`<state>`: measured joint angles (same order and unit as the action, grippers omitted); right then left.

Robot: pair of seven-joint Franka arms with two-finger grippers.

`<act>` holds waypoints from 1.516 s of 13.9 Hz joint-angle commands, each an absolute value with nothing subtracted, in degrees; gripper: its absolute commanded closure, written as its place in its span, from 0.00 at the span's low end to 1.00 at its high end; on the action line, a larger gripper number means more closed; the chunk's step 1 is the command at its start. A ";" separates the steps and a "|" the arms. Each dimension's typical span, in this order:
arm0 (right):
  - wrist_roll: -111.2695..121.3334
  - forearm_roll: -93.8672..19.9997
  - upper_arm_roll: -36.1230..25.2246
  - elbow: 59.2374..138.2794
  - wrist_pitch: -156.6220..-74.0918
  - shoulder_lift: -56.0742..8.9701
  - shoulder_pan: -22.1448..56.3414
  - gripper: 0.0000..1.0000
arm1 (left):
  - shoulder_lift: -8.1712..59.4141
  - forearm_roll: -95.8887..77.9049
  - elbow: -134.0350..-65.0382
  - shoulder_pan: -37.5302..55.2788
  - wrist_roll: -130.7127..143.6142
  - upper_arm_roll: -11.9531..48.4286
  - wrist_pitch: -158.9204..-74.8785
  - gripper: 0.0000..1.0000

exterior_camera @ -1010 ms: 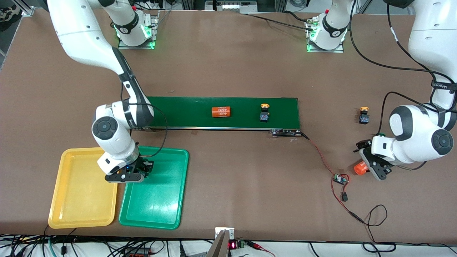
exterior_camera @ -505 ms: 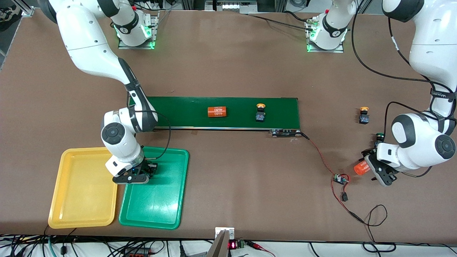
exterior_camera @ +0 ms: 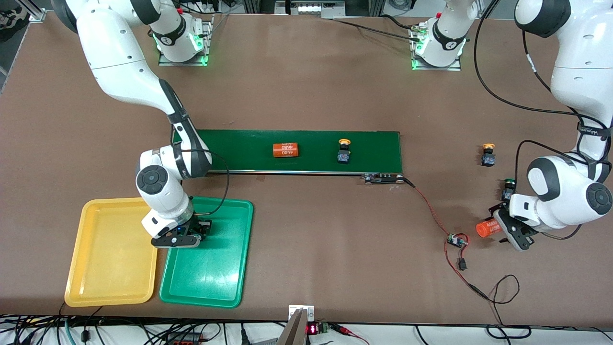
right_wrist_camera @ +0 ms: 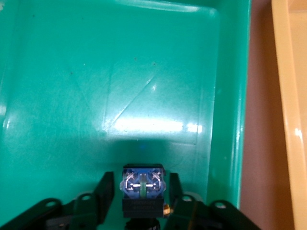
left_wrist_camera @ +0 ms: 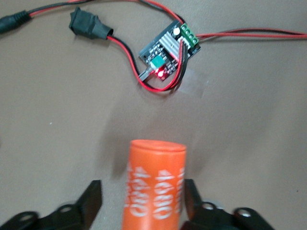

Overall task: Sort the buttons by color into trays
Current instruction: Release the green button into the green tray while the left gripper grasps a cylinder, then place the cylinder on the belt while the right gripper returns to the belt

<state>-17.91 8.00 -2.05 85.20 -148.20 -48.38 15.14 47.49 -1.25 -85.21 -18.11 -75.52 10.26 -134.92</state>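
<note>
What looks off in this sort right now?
The left gripper straddles an orange cylinder lying on the table near the controller board; it is no button. Another orange cylinder rides the conveyor belt. The right gripper is over the green tray.

Glossy plastic green tray (right_wrist_camera: 72, 96) and yellow tray (exterior_camera: 110, 249) sit on a matt brown table (exterior_camera: 311, 96); the conveyor belt (exterior_camera: 373, 148) looks matt.

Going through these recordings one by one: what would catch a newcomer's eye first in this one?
The yellow tray and green tray side by side at the right arm's end of the table, with the right gripper over the green tray, a button between its fingers. Then the long green belt mid-table carrying an orange cylinder and a yellow-capped button. The left gripper straddles another orange cylinder.
</note>
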 commanded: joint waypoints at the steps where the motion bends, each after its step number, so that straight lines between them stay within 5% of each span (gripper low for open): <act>1: -17.40 8.61 -1.32 85.08 -147.31 -46.94 14.41 0.00 | 48.08 -0.88 -84.29 -18.46 -76.29 10.90 -134.82 0.79; 3: -17.49 8.53 -1.14 85.34 -143.81 -45.01 14.68 0.00 | 47.73 -0.97 -84.81 -18.72 -76.55 10.90 -134.21 0.99; 10: -20.38 8.26 4.38 92.81 -135.80 -34.46 16.79 0.00 | 37.12 -0.97 -87.79 -16.18 -65.35 13.97 -115.86 1.00; 17: -41.74 9.05 9.84 93.69 -131.93 -32.96 21.53 0.00 | 25.94 -0.79 -101.76 -5.74 -66.07 15.20 -112.59 1.00; 21: -46.74 9.05 13.17 93.69 -129.56 -32.43 21.88 0.00 | 23.64 -0.79 -106.25 -3.60 -70.91 21.16 -112.50 1.00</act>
<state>-43.38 8.07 11.39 91.94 -131.15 -34.64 22.26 26.87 -1.25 -102.34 -3.32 -66.42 18.63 -112.35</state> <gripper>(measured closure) 0.000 0.493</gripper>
